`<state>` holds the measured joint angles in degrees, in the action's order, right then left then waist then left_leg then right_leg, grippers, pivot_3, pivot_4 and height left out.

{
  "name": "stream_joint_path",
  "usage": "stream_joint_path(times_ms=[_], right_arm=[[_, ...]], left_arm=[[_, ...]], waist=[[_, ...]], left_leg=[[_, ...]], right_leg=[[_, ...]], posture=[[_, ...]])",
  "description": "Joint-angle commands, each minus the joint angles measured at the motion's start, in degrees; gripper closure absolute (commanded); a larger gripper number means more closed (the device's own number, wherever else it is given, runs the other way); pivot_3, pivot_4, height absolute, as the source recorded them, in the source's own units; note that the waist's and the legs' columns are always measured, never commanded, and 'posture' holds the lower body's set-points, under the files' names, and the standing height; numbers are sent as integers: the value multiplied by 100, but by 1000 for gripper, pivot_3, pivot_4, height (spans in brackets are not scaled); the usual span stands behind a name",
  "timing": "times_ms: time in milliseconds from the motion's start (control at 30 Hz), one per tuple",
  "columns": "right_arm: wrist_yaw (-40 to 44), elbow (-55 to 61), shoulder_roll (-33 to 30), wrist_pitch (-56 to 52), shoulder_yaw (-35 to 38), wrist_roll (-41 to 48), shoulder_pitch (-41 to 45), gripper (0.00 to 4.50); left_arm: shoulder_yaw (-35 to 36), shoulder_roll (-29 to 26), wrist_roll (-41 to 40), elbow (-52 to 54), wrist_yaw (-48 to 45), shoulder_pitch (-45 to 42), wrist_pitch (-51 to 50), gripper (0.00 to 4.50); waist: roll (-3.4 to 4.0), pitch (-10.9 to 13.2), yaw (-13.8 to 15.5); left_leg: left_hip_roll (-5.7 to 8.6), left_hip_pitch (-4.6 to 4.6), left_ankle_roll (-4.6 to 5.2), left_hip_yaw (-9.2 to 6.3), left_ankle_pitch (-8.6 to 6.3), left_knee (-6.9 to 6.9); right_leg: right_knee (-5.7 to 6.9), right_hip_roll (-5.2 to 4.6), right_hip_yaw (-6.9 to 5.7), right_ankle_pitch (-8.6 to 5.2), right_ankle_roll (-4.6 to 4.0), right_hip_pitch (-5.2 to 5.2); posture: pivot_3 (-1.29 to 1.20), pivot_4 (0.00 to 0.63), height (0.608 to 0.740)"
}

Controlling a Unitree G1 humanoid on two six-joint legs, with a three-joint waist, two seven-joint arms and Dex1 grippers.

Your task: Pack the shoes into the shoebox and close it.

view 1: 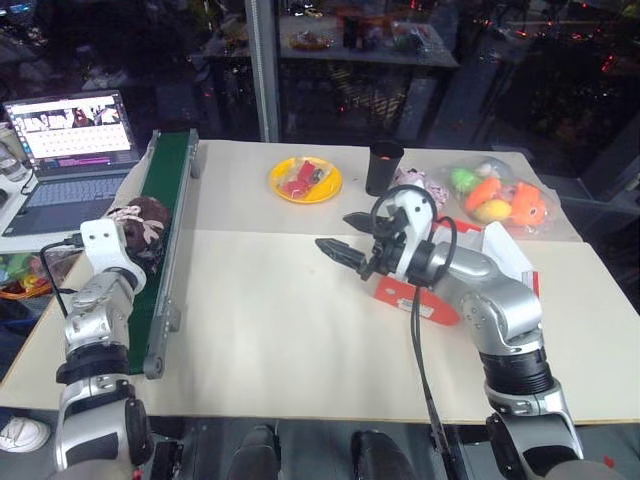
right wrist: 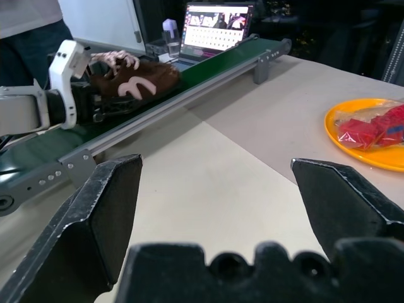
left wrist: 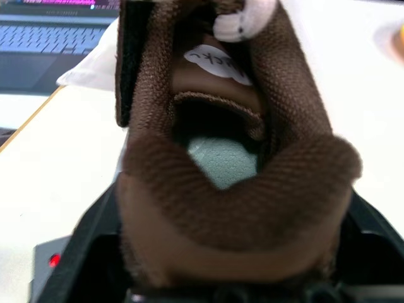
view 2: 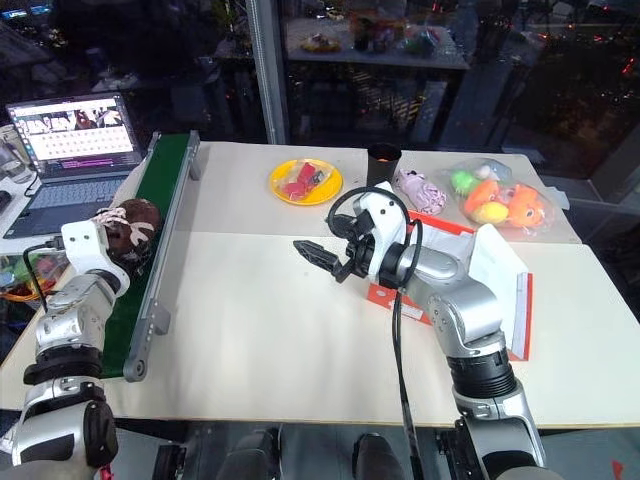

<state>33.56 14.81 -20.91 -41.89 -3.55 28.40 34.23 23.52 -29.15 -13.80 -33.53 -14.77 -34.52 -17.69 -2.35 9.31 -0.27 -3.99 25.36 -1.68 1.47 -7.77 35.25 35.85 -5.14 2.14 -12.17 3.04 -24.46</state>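
Shoe [right wrist: 136, 81] lies on the green belt [view 1: 165, 200] between the left hand's [left wrist: 221, 278] fingers, grip uncertain, while the right hand [view 1: 345, 235] hovers wide over the bench [view 1: 280, 330].

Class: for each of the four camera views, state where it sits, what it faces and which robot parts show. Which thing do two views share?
Head views: on the head, looking down over the table, both arms and the shoebox.
Left wrist view: along the left end effector, into the brown shoe between its fingers.
Right wrist view: between the open fingers of the right end effector, facing the green conveyor.
Shared: that shoe.
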Motion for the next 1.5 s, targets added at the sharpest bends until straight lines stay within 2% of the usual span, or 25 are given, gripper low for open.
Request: stream_joint_path(times_ms=[33,267,433,633,800,1067,1200,1467,1500], right_arm=[[-291,188,226,-203,536,464,147,0],[-2133,-753,1425,-1294,2400,2358,1018,0],[-3211,-1325,1677,-1169,3317,3302,1558,0],[-3620,-1244,1633,-1079,3536,3890,1703,0],[-3820,-983,1636,-1045,3329,4016,1533,0],[-4174,-582,1603,-929,3191,4452,1330,0],[-4173,-618,1541,-850,3066,4464,1326,1122],[-4187,-772,1440,-681,3009,4424,1346,3763],[-4178,-793,1416,-662,2995,4401,1350,4036]], left_arm=[[-206,195,-440,1079,-332,-540,-48,1854],[-983,989,-1474,2864,-1001,-1339,-1040,1854],[-1802,1394,-1819,3659,-1335,-1376,-1709,1854],[-2111,1499,-1974,3852,-1589,-1328,-2041,1854],[-2258,1685,-1998,3885,-1647,-1300,-2126,1854],[-2243,1665,-1756,3613,-1638,-1373,-1998,1854],[-2302,1760,-1802,3687,-1619,-1370,-2074,1867],[-2242,1763,-1881,3690,-1606,-1384,-2183,1867],[-2230,1766,-1899,3688,-1606,-1377,-2193,1386]], waist=[[-15,9,12],[-37,22,34],[-26,25,-51],[10,48,-188],[19,53,-199],[19,54,-203],[20,54,-201],[20,54,-203],[20,54,-202]], left_leg=[[0,2,-1,0,0,0],[-2,28,7,-3,22,7],[-2,15,19,-5,21,-8],[-3,15,26,-10,21,-13],[0,16,31,-11,24,-5],[1,17,32,-14,24,-3],[1,18,32,-14,24,-2],[1,18,32,-14,24,-3],[0,18,32,-14,24,-3]], right_leg=[[0,0,-1,0,0,0],[-8,-2,-8,12,-1,-3],[-6,1,-6,4,1,2],[-2,9,1,3,0,-5],[1,7,2,1,2,-3],[-1,7,2,0,3,-2],[-2,6,3,0,3,-2],[-2,7,3,0,3,-2],[-2,7,3,0,3,-2]], posture=[[0,150,736],[0,150,736],[0,150,736],[0,150,736],[0,150,736],[0,150,736],[0,150,736],[0,150,736],[0,150,736]])
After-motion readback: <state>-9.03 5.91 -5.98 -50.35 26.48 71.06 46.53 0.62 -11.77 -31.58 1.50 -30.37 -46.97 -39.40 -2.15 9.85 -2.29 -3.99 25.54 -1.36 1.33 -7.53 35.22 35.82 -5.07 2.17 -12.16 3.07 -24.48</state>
